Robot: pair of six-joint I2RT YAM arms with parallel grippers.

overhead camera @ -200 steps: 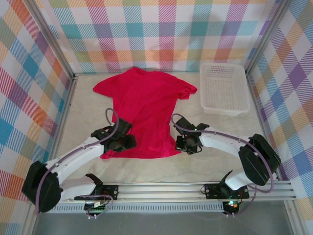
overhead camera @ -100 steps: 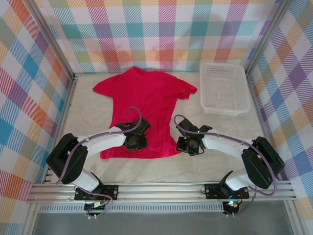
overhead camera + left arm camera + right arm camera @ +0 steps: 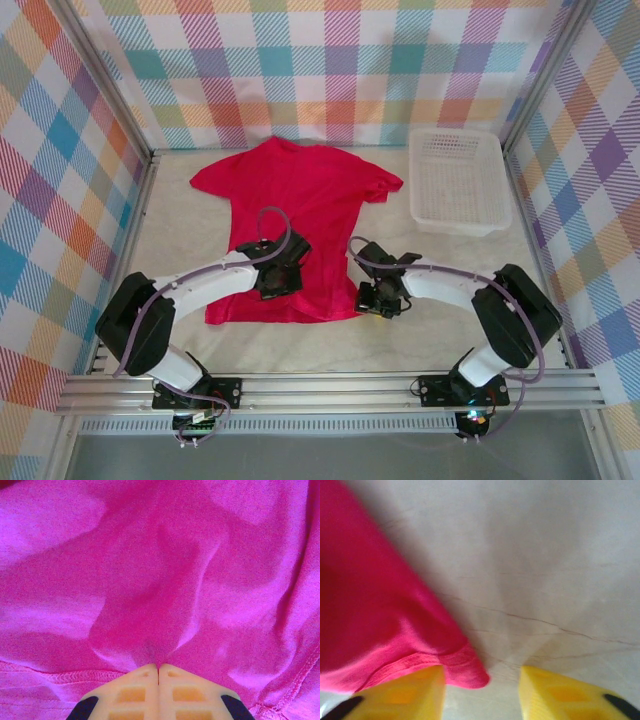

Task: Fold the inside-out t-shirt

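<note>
The crimson inside-out t-shirt (image 3: 295, 215) lies spread flat on the pale table, neck at the far side and hem toward me. My left gripper (image 3: 277, 279) rests on the lower middle of the shirt. In the left wrist view it (image 3: 158, 667) is shut, and a small ridge of the red fabric (image 3: 165, 580) rises from between its tips. My right gripper (image 3: 380, 298) sits at the shirt's lower right hem corner. It (image 3: 481, 676) is open, and the corner of the hem (image 3: 465, 667) lies between its yellow fingers (image 3: 407, 695), against the left one.
A white plastic lattice basket (image 3: 455, 180) stands at the back right, beside the shirt's right sleeve. Plaid walls enclose the table on three sides. Bare table (image 3: 450, 330) lies to the right of the shirt and in front of its hem.
The left gripper has edged from the shirt's lower left part to its lower middle, and the hem there has lifted slightly. The right gripper has stayed at the hem corner.
</note>
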